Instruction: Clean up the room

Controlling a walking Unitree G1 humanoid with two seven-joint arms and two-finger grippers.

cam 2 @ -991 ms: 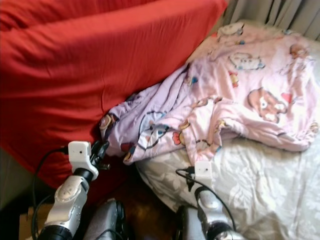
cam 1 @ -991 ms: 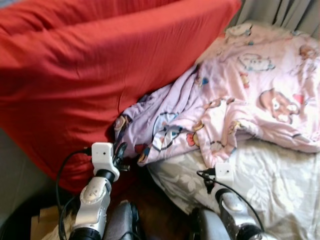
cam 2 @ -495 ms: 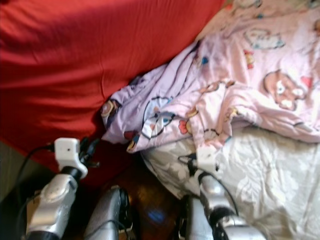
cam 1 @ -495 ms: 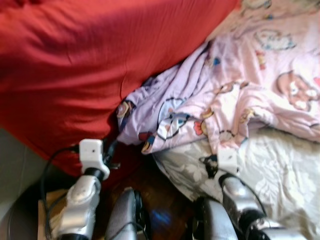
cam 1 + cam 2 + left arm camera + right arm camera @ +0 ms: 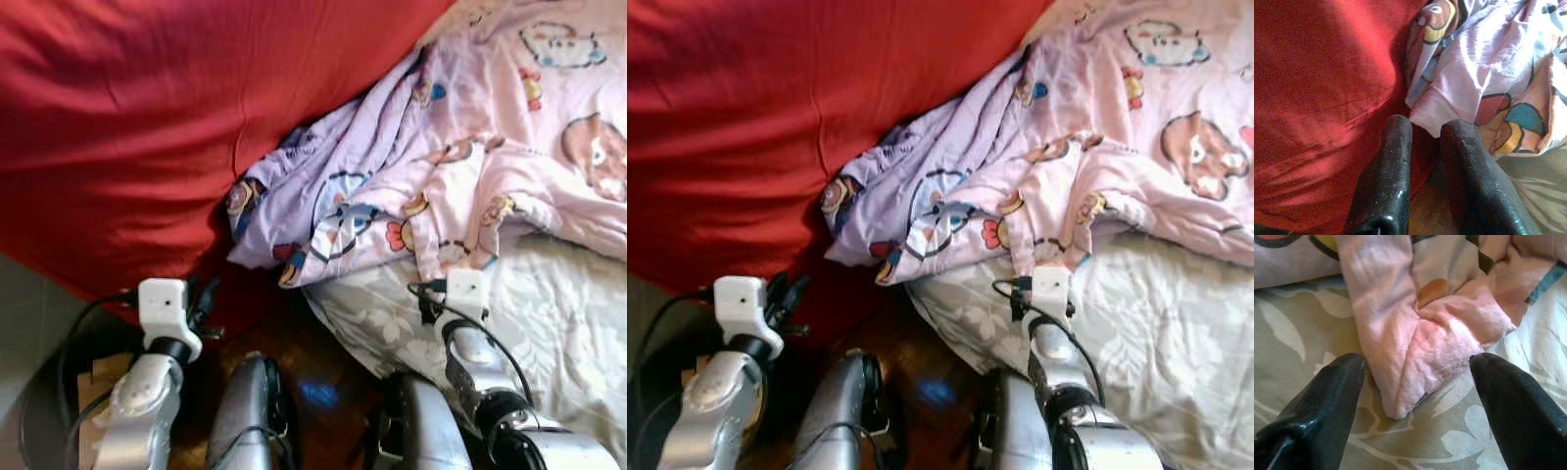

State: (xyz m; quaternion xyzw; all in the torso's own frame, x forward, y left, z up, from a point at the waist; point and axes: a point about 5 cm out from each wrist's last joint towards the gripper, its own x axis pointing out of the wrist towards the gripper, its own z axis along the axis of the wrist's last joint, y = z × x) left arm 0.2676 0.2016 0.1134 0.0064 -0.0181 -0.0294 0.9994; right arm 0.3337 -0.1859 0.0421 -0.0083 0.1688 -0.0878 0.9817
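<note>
Right claw (image 5: 1418, 377) spread wide around one pink blanket (image 5: 1425, 333) corner; left claw (image 5: 1425, 132) narrow beside one red cushion (image 5: 1317, 88).

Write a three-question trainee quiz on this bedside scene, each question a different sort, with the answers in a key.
1. True or false: the right gripper has its jaws spread wide, one either side of a corner of the pink cartoon blanket.
2. Multiple choice: the left gripper points at (a) a wooden chair, (b) the place where the red duvet meets the pink cartoon blanket, (c) a pillow.
3. Fill in: the pink cartoon blanket's corner lies on a grey sheet printed with pale ____.

Key: 1 true; 2 b; 3 leaves.
</note>
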